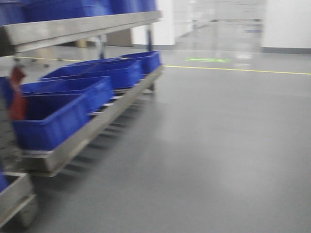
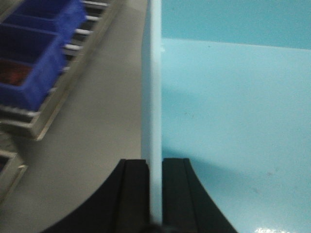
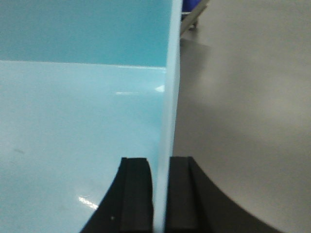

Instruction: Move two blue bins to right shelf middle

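Grey floor (image 1: 209, 165) fills the front view, all of it smeared with blur. Over at the left stands a metal rack (image 1: 82, 138), and I count four dark blue bins (image 1: 73, 92) in a row on its lower level. More blue ones sit on the level above, too cut off to count, and one red object (image 1: 17, 94) shows at the near end. Moving right, one yellow line (image 1: 243, 70) crosses the floor, one green marking (image 1: 208, 59) lies just beyond it, and a white wall (image 1: 286, 24) closes the background. Any lettering is too blurred to read. Now the left wrist view: dark blue bins on the rack at the far left, bare floor next, then the left gripper (image 2: 155, 167). It is clamped tight on the upright side wall of one pale cyan-blue bin (image 2: 233, 126), with one black finger (image 2: 131, 194) outside the wall and the other inside. The bin's plain, smooth inside spreads off to the right. The right wrist view is the mirror of that, with the pale inside at the left. The right gripper (image 3: 163, 167) pinches the opposite wall between its two black fingers (image 3: 136, 194), and open floor lies to the right. So the bin hangs between both grippers, apart from the rack. Whether a second pale bin sits nested under it, I cannot tell.
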